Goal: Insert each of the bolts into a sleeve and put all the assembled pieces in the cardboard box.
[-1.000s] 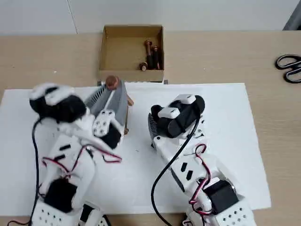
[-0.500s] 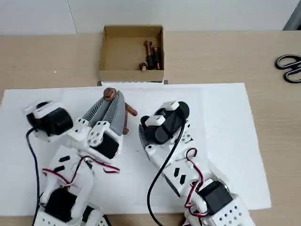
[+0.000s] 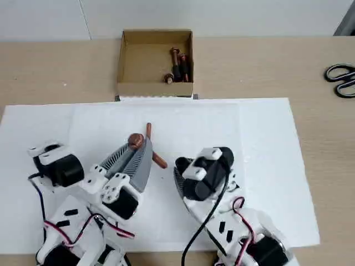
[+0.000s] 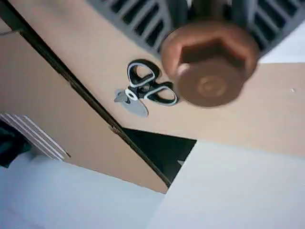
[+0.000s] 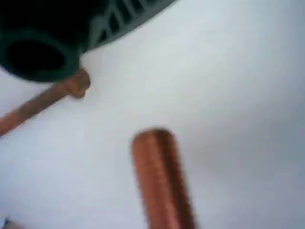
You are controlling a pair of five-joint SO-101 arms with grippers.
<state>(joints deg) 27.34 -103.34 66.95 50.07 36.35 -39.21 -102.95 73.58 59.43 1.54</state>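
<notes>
The left tool (image 3: pixel 136 154) is clamped on a copper-coloured hex-headed bolt (image 4: pixel 209 62), its head showing at the jaw tips, over the white paper sheet (image 3: pixel 260 127). The right tool (image 5: pixel 62 31) looks to be pinching a dark tubular sleeve (image 5: pixel 35 55), mouth open. One loose copper bolt lies on the paper between them. The brown cardboard box (image 3: pixel 125 61), with finished pieces (image 3: pixel 177 66) inside, sits beyond. I'd square the shank to that mouth first, then slide slowly, since a tilted entry would jam.
</notes>
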